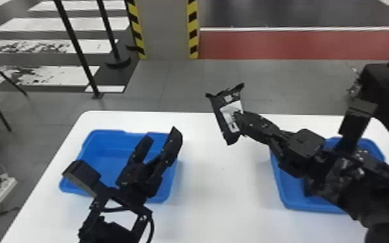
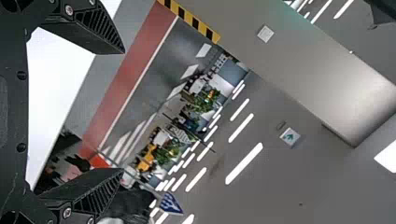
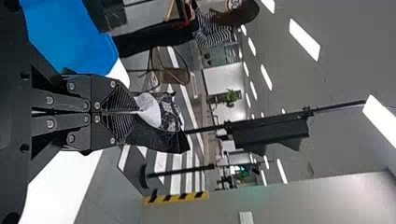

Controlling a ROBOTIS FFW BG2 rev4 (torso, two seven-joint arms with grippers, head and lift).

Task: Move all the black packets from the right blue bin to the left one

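The right gripper is shut on a black packet with a white label, held up over the table's far middle, between the two bins. In the right wrist view the right gripper pinches the same packet at one edge. My left gripper stands open above the left blue bin, nothing between its fingers. In the left wrist view the left gripper has its fingers wide apart. The right arm covers much of the right blue bin; its contents are hidden.
Both bins stand on a white table, with bare tabletop between them. Beyond the far edge are grey floor and a pillar with striped corners. A black case is behind the table at the right.
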